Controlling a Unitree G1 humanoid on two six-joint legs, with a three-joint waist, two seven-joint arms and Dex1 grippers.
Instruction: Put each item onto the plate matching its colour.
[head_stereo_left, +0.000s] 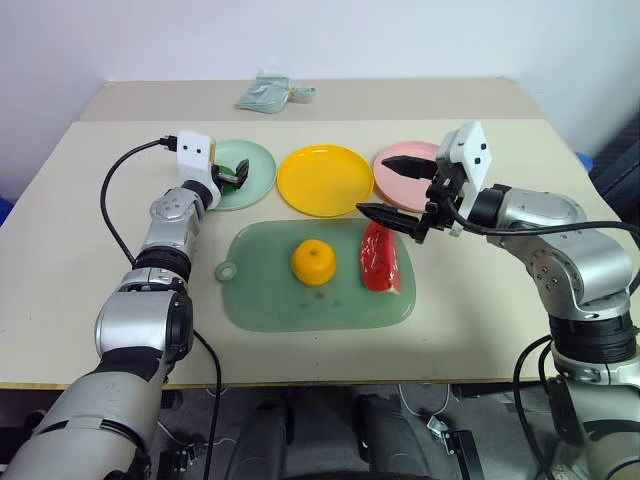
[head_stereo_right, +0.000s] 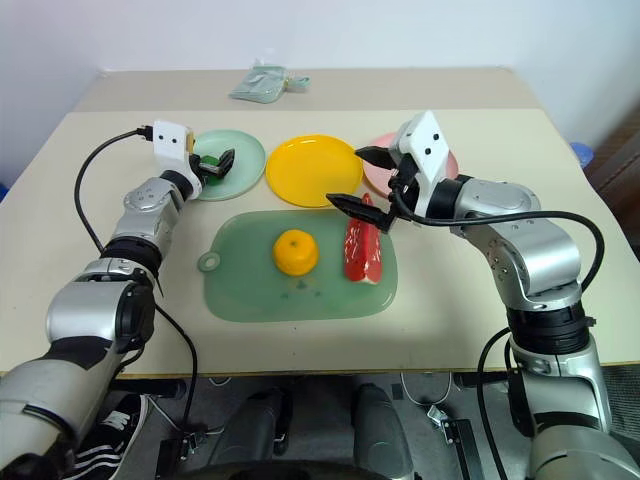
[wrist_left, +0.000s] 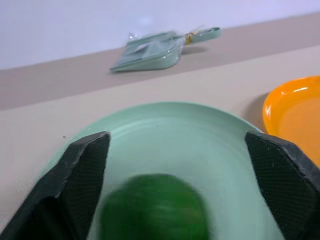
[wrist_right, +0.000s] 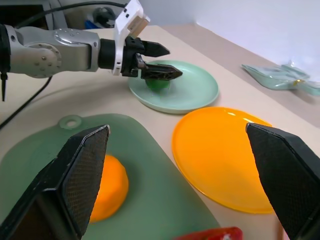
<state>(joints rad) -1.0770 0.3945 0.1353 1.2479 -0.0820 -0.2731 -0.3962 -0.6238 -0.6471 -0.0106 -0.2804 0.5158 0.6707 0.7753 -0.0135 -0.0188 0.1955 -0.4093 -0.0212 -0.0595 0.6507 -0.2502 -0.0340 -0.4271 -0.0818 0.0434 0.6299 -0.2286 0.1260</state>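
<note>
green ball (wrist_right: 159, 84) lies on mint plate (head_stereo_left: 262, 172), our left gripper (wrist_right: 161, 62) jaws released about it | orange (head_stereo_left: 313, 262), watermelon wedge (head_stereo_left: 380, 258) wait on board (head_stereo_left: 250, 290) | right gripper (head_stereo_left: 392, 187) jaws spread above wedge, likely next pick for pink plate (head_stereo_left: 385, 175)

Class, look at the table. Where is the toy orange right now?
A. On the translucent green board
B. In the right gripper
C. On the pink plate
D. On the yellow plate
A: the toy orange sits on the translucent green board beside the watermelon wedge, while the yellow plate holds nothing.
</note>
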